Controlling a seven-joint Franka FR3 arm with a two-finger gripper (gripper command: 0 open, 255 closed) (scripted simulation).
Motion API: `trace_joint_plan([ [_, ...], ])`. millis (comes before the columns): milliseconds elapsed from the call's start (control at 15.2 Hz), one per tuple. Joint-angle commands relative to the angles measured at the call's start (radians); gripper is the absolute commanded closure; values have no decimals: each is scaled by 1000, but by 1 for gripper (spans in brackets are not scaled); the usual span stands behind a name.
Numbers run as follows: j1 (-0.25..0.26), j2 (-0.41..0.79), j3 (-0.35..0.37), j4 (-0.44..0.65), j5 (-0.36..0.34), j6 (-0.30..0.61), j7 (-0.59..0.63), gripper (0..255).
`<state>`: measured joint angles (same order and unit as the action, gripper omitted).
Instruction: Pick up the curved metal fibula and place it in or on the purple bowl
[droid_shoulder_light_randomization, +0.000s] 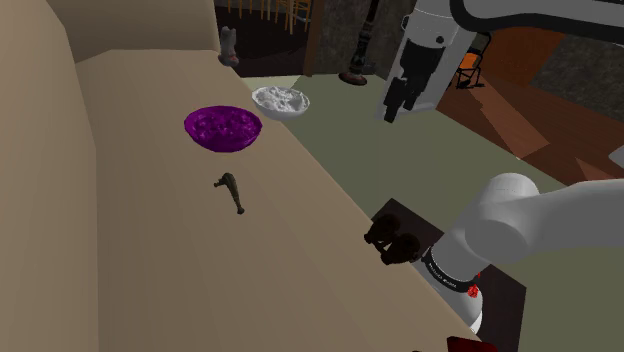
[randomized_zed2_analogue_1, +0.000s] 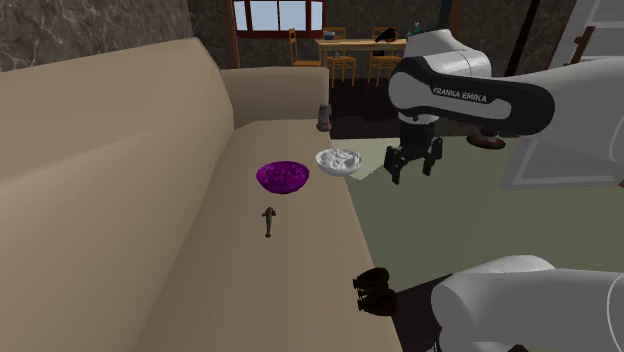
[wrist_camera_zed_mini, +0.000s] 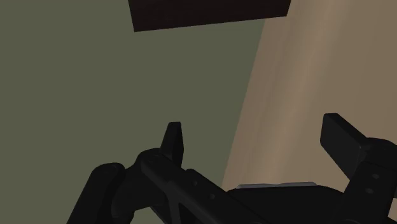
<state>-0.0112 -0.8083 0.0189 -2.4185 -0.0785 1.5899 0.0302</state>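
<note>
Tan is the couch seat (droid_shoulder_light_randomization: 180, 260) I am working over. In the shoulder view, the purple bowl (droid_shoulder_light_randomization: 222, 128) sits on that seat. A white bowl (droid_shoulder_light_randomization: 280, 102) is just beside it, closer to the seat's edge. The fibula (droid_shoulder_light_randomization: 230, 189) is a small, dark, bent piece. It lies flat on the seat near the purple bowl, on the side closer to the camera, and it does not touch the bowl. My gripper (droid_shoulder_light_randomization: 400, 103) hangs in the air past the seat's edge, over the green floor (droid_shoulder_light_randomization: 340, 130), to this view's right of the white bowl. A black lumpy thing (droid_shoulder_light_randomization: 392, 240) sits at the seat's edge near the arm's base.

In the second exterior view, the fibula (randomized_zed2_analogue_1: 269, 220) lies between the camera and the purple bowl (randomized_zed2_analogue_1: 282, 177). The gripper (randomized_zed2_analogue_1: 414, 165) is up in the air to this view's right of the white bowl (randomized_zed2_analogue_1: 339, 161). Its two fingers point down with a gap between them.

In the wrist view, the gripper (wrist_camera_zed_mini: 254, 127) is spread wide, and the fingers (wrist_camera_zed_mini: 173, 137) have nothing between them. Below them the green floor (wrist_camera_zed_mini: 95, 83) meets the tan seat (wrist_camera_zed_mini: 299, 76).
</note>
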Motion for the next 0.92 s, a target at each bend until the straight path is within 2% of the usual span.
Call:
trace_joint_plan([
  [0,0,0,0,0,0,0,0,0],
  [462,44,85,139,-27,113,120,189,0],
  [858,69,211,259,1,183,235,346,0],
])
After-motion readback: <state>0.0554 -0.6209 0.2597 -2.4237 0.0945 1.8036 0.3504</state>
